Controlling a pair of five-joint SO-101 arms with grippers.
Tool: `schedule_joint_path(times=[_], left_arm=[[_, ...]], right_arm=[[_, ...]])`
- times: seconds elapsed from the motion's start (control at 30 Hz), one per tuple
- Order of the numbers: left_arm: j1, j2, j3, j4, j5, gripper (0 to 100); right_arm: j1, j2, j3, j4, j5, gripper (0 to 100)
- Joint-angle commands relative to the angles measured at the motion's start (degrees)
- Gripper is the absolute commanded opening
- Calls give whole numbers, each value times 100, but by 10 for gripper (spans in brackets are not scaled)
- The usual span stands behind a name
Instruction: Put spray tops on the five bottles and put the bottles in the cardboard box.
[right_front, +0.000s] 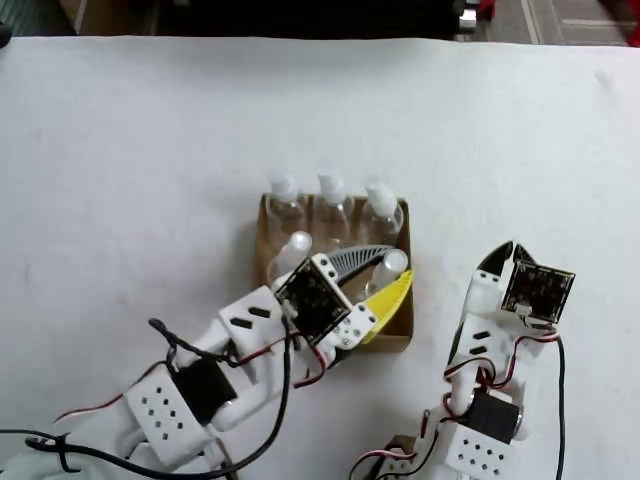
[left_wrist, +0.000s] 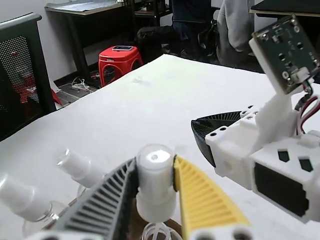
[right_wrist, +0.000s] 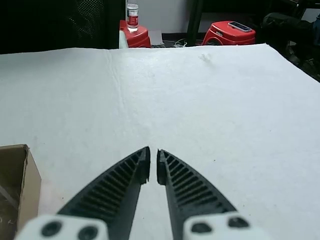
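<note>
**Left gripper pinching the fifth bottle at the cardboard box**

**High view.** A shallow brown cardboard box (right_front: 262, 215) sits mid-table on the white cloth-covered table (right_front: 120, 160). Three clear plastic bottles with white spray tops (right_front: 332, 203) stand in a row along the box wall farthest from the arms. A fourth bottle (right_front: 296, 250) stands in front of them, on the left. The left gripper (right_front: 388, 272), one finger grey and one yellow, reaches over the near wall and pinches the held bottle (right_front: 395, 262). This bottle lies tilted within the box outline at the front right; whether it rests on the box floor cannot be told. The right gripper (right_front: 505, 257), with black fingers, sits over bare cloth just beside the box.

**Left wrist view.** The left gripper (left_wrist: 155, 170) is clamped on the white spray top (left_wrist: 155, 190) of the held bottle, one ribbed finger on each side. Two other spray tops (left_wrist: 75, 167) show beside it. The right arm (left_wrist: 265, 155) stands close by, and a red plastic stool (left_wrist: 119, 62) stands on the floor beyond the table.

**Right wrist view.** The right gripper (right_wrist: 153, 161) has its fingers pressed almost together, with a thin slit between them and nothing held. A corner of the cardboard box (right_wrist: 22, 175) lies near it.
</note>
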Motion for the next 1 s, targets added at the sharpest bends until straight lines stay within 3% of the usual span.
schedule_joint_path(times=[0.0,0.1,0.4,0.53,0.73,0.97], left_arm=[[-84,-119,-44,-132,26,50],[-92,-119,70,-132,44,98],[-92,-119,141,-114,26,108],[-92,-145,44,308,26,168],[-101,-119,-475,1090,62,176],[-418,-198,-774,1143,62,173]], right_arm=[[-75,-22,53,13,70,16],[-75,-22,53,13,70,16],[-75,-22,53,22,70,16],[-75,-22,53,22,70,16],[-75,-13,53,22,70,16],[-75,-13,53,31,70,16]])
